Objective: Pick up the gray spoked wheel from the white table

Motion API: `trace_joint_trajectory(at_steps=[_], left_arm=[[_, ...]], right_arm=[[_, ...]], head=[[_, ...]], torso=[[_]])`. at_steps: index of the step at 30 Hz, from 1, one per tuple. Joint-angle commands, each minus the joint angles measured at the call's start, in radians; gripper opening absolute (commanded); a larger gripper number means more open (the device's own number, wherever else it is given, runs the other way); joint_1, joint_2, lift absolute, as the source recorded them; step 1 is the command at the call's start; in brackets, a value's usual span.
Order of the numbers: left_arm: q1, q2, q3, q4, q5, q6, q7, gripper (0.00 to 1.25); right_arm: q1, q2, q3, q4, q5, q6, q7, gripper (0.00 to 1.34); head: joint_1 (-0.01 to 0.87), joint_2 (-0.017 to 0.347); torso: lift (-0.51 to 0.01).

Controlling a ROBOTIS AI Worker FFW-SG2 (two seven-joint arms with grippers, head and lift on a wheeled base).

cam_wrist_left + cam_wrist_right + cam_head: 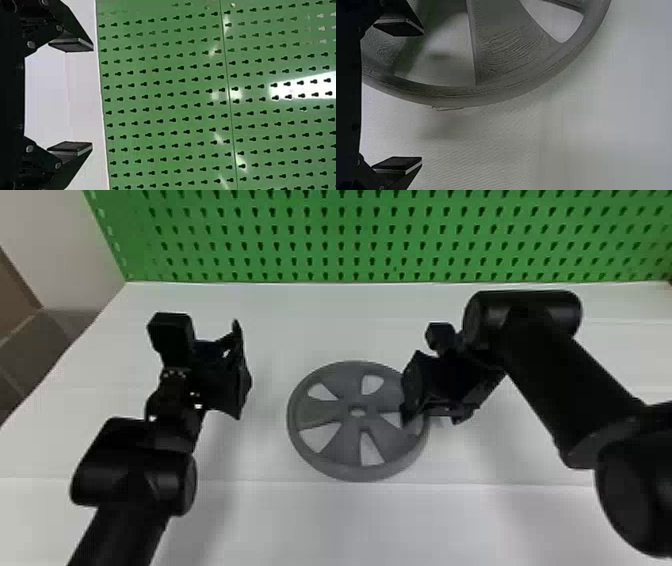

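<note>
The gray spoked wheel (345, 440) lies flat on the white table (320, 520), near its middle. My right gripper (432, 417) is over the wheel's right edge. In the right wrist view my right gripper (421, 97) stands open, with the rim of the wheel (494, 95) lying across the view between the levels of its two fingers; no grip on it shows. To the left of the wheel, apart from it, is my left gripper (242, 370). The left wrist view has the left gripper (93, 97) open with nothing between its fingers.
A green pegboard (350, 235) stands along the table's back edge. Bare tabletop lies between the left gripper and the wheel. Beyond the table's left edge is a dark tiled floor (35, 350).
</note>
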Motion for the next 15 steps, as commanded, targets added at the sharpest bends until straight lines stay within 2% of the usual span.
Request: trace_joint_trajectory(at_steps=[1,6,15], left_arm=[[-0.001,0.0,-0.003,0.003,0.003,0.0,0.0,0.87],[-0.003,0.0,-0.006,0.004,0.003,0.0,0.0,0.87],[-0.006,0.0,-0.006,0.004,0.005,0.0,0.002,0.87]], right_arm=[[-0.006,0.001,0.0,0.003,-0.002,-0.005,-0.014,1.18],[-0.012,0.001,0.002,0.015,-0.016,-0.005,-0.042,1.18],[-0.014,0.001,0.005,0.022,-0.029,-0.01,-0.046,1.16]], head=[[0.779,0.071],[0.779,0.071],[0.779,0.071]], torso=[[-0.097],[-0.097],[-0.097]])
